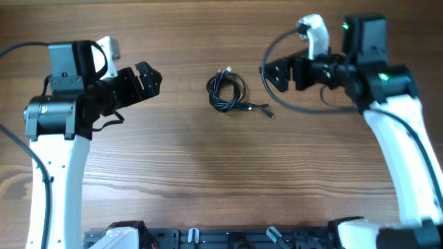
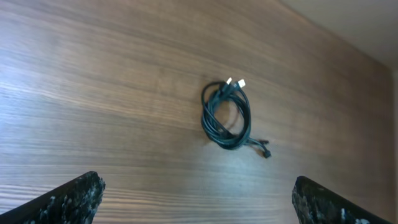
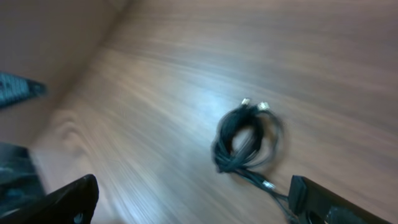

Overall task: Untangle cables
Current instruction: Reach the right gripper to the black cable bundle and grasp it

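The cables (image 1: pixel 228 92) lie as a small coiled black bundle on the wooden table, with plug ends sticking out at the top and a short tail at the lower right. The bundle also shows in the left wrist view (image 2: pixel 227 115) and, blurred, in the right wrist view (image 3: pixel 245 140). My left gripper (image 1: pixel 147 79) is open and empty, well to the left of the bundle. My right gripper (image 1: pixel 279 74) is open and empty, to the right of the bundle and apart from it.
The wooden table (image 1: pixel 208 173) fills the overhead view. Thick black arm wires (image 1: pixel 21 48) loop near the right arm (image 1: pixel 304 107) and by the left arm. A black rail runs along the front edge (image 1: pixel 228 238).
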{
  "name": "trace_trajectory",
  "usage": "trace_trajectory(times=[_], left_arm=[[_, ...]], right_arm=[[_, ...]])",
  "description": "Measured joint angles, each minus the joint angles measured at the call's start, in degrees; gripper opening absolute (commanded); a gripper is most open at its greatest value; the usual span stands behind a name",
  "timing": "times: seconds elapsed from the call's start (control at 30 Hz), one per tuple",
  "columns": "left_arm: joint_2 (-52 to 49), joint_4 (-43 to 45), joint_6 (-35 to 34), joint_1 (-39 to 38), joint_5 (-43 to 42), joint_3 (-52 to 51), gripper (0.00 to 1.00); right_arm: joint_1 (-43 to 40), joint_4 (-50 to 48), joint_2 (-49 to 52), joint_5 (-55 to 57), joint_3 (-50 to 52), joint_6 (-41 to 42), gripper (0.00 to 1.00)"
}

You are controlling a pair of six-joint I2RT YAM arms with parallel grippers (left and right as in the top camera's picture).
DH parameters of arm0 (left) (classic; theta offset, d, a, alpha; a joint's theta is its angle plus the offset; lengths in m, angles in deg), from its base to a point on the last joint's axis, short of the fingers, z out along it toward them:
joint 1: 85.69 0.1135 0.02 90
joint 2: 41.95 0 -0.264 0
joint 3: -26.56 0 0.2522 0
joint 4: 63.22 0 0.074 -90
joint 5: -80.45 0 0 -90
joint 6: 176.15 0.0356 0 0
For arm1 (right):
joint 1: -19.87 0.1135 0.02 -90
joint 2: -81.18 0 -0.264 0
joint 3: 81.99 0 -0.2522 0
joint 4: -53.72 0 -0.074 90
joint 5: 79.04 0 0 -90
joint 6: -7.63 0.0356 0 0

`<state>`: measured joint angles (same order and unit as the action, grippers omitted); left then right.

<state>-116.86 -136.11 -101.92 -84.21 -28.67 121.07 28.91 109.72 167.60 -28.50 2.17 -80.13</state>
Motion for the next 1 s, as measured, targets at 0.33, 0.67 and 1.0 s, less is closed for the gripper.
trace_trajectory(times=[0.33, 0.67, 1.0], left_arm=[[-3.06, -1.31, -1.6, 0.0, -3.78, 0.15, 0.75], [-10.16, -2.16, -5.16, 0.0, -0.46, 0.22, 0.73], [-10.16, -2.19, -5.4, 0.0, -0.33, 0.22, 0.77]], right_arm=[[4.7, -6.73, 15.74, -0.7, -0.11, 14.95, 0.73], [15.63, -7.54, 23.47, 19.89, -0.13, 26.32, 0.59], [17.55, -10.03, 29.7, 26.49, -0.15, 28.06, 0.38]])
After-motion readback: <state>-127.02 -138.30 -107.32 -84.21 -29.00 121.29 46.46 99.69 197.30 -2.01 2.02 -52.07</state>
